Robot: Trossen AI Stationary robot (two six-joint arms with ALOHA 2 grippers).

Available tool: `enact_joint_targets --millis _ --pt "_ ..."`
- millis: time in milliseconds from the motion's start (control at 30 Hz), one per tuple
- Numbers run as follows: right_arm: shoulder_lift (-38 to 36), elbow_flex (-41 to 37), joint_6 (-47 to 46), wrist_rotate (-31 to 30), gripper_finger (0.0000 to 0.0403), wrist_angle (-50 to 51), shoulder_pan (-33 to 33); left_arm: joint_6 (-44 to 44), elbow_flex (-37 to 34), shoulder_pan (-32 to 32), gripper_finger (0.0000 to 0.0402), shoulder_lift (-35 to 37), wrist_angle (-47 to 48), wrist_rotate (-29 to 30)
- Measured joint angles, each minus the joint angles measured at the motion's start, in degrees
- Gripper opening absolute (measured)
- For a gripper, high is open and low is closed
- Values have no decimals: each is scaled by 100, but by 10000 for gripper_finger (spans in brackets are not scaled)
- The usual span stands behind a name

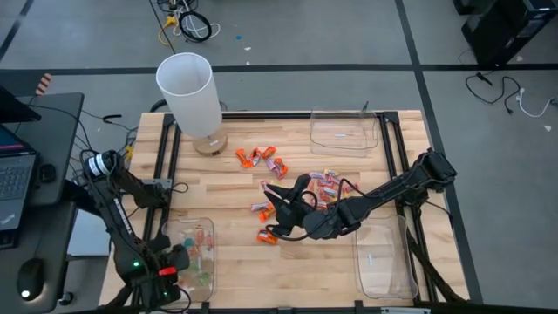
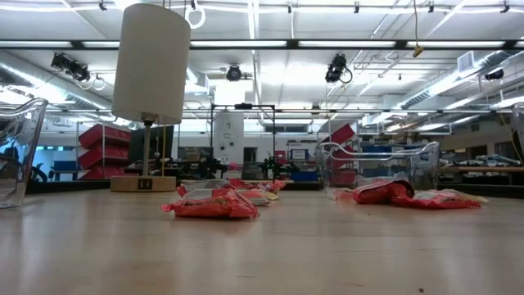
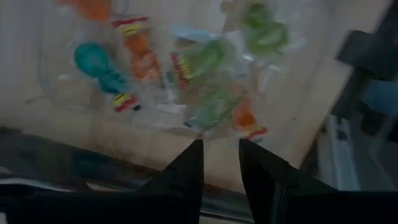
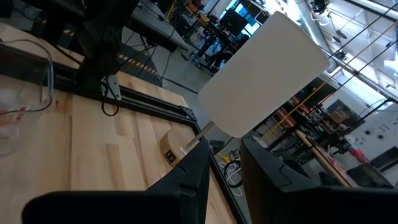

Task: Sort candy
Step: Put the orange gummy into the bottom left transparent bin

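Dozens of crinkly wrapped candy (image 1: 261,157), glossy — clear rectangular tray (image 1: 193,228)

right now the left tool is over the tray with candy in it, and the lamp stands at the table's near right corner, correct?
Not quite. The left tool is over the tray holding candy, but the high view shows the lamp at the far left of the table, not the near right corner.

Two matte black jointed arms with boxy link housings. The left arm (image 1: 118,214) has a white-and-silver ring at its base joint, a small green light and a red-orange tab near the wrist. The right arm (image 1: 392,187) trails thin black cables. Both end in dark, flat, tapering plastic fingers (image 3: 186,171).
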State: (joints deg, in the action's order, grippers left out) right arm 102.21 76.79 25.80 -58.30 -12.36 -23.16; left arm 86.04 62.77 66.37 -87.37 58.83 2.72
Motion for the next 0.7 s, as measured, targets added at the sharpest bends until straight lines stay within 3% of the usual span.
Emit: enact_joint_targets --millis 200,433,700 --pt "-137 0 -832 3 77 791 11 -574 527 0 106 2 326 623" --pt "-471 2 -2429 799 77 2506 253 -1368 1266 0 106 9 1368 2173" --pt "-584 0 -4057 1556 77 4080 791 -1547 1553 -13 106 11 2743 3926"
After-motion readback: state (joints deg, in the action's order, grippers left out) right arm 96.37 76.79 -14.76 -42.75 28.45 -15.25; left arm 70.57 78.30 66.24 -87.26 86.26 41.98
